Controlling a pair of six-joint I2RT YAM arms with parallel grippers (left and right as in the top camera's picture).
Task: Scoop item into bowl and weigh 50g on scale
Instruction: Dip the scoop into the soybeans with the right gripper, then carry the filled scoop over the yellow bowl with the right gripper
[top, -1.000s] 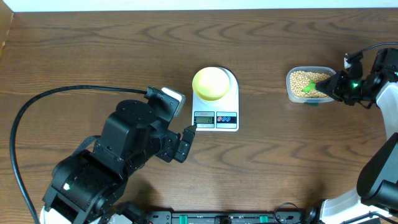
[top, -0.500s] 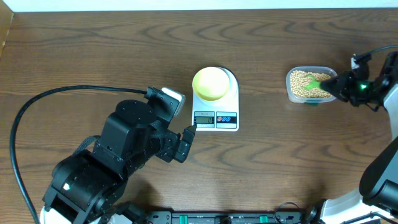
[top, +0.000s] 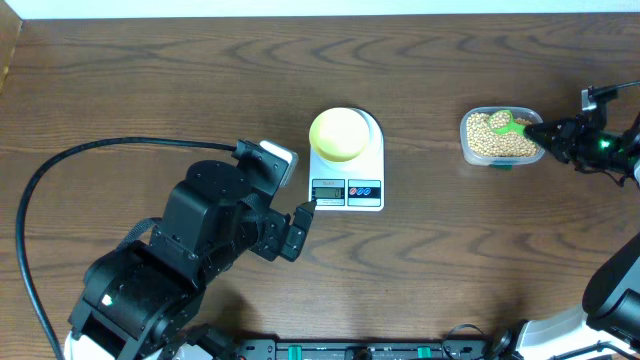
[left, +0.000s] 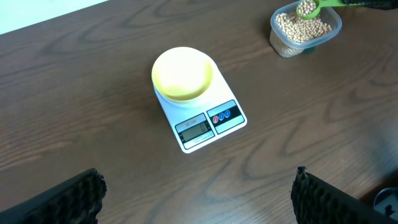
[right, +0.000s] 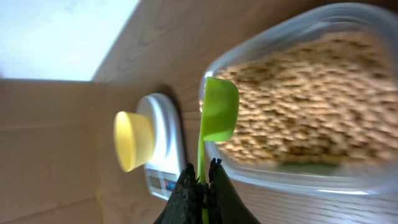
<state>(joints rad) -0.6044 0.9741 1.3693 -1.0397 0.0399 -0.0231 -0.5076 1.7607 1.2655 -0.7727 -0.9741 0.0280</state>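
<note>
Tan beans (top: 488, 137) fill a clear tub (top: 466, 148) at the right; they also show in the left wrist view (left: 303, 27) and the right wrist view (right: 311, 106). My right gripper (top: 556, 138) is shut on the handle of a green scoop (top: 508, 126) held over the tub (right: 219, 110); the left wrist view shows beans in the scoop (left: 307, 8). The pale yellow bowl (top: 339, 133) sits empty on the white scale (top: 361, 165). My left gripper (top: 296, 228) is open and empty, in front of and left of the scale (left: 205, 129).
A black cable (top: 60, 170) loops over the left of the wooden table. The left arm's black body (top: 180, 260) fills the front left. A black rail (top: 360, 350) runs along the front edge.
My right gripper has drawn back to the right, and the scoop has turned bowl-up and risen with beans in it over the tub. The left arm has not moved.
</note>
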